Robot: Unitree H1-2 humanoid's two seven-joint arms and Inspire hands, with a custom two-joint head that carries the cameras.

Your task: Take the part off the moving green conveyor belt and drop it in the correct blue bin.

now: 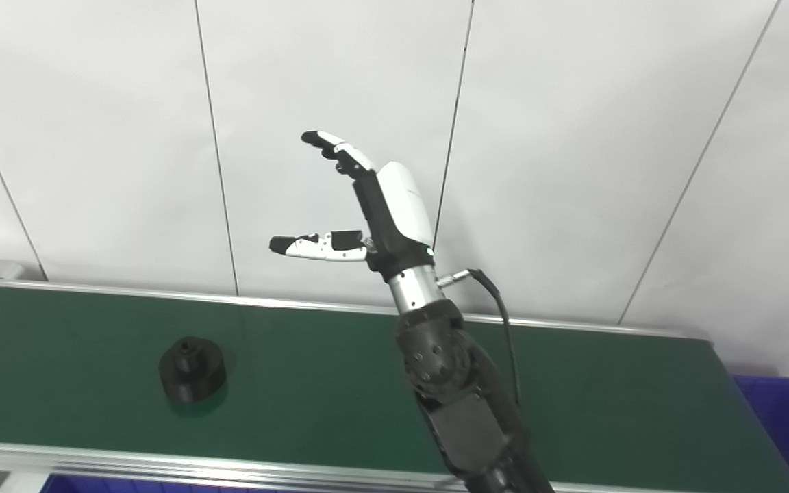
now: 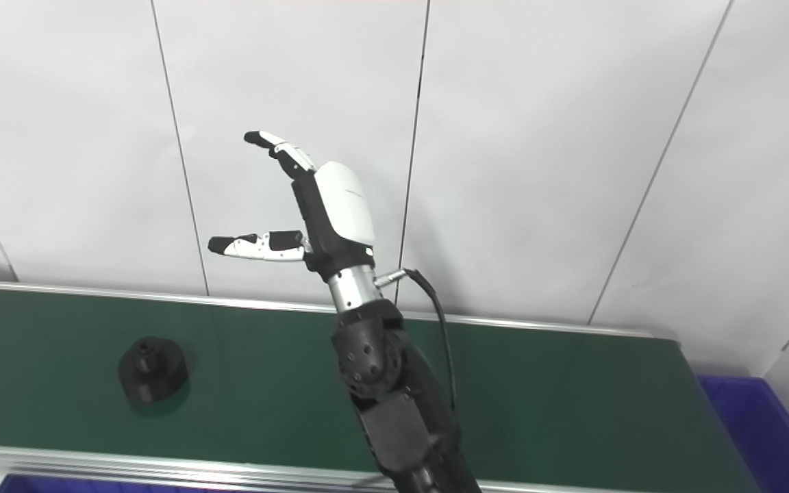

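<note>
A black round part (image 1: 192, 368) with a raised hub sits on the green conveyor belt (image 1: 312, 383) at the left. My right hand (image 1: 367, 209) is raised high above the belt in front of the white wall. It is open and empty, with the fingers pointing up-left and the thumb (image 1: 312, 245) stretched out to the left. It is well to the right of the part and above it. The part also shows in the right eye view (image 2: 153, 370). My left hand is not in view.
A blue bin (image 1: 788, 411) stands past the belt's right end. A strip of blue (image 1: 93, 485) shows below the belt's metal front rail (image 1: 161, 465). A white panelled wall (image 1: 572, 137) rises behind the belt.
</note>
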